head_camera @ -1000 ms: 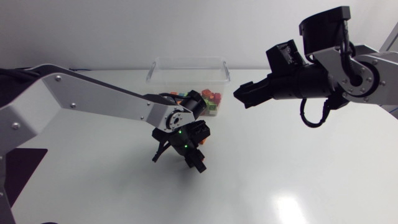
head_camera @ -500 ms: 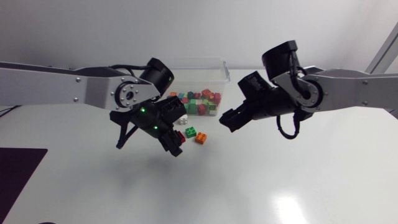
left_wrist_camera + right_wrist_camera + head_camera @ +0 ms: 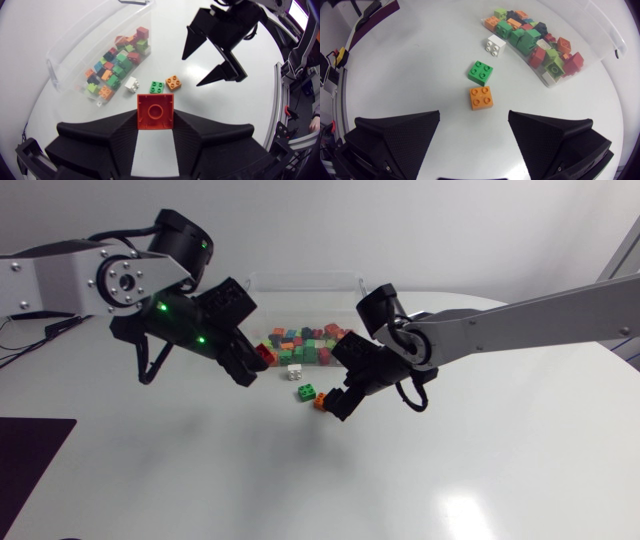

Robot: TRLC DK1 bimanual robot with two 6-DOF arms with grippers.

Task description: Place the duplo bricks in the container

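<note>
- the left tool is clenched on a red duplo brick, one broad black finger against each side of it, the brick's hollow underside facing the wrist camera.
- in the head view this tool hangs above the white bench, just beside the near wall of the container, with the red brick showing at its tip.
- the container is a clear plastic tub standing on the bench; a pile of mixed bricks in red, green, orange, dark and pale colours lies inside it, crowded against the wall that faces the loose bricks.
- three bricks lie loose on the bench outside that wall: a white brick closest to the tub, a green brick a little further out, and an orange brick just beside the green one, the two not touching.
- each of the three shows four studs, facing up on the green and orange bricks but sideways on the white one.
- the right tool is released, its fingers spread wide with nothing between them but bare bench; the orange brick lies just ahead of the gap.
- from above, the right tool points down at the bench right by the orange brick, and its arm comes in from the right side.
- the two tools are near each other, with the loose bricks between them.
</note>
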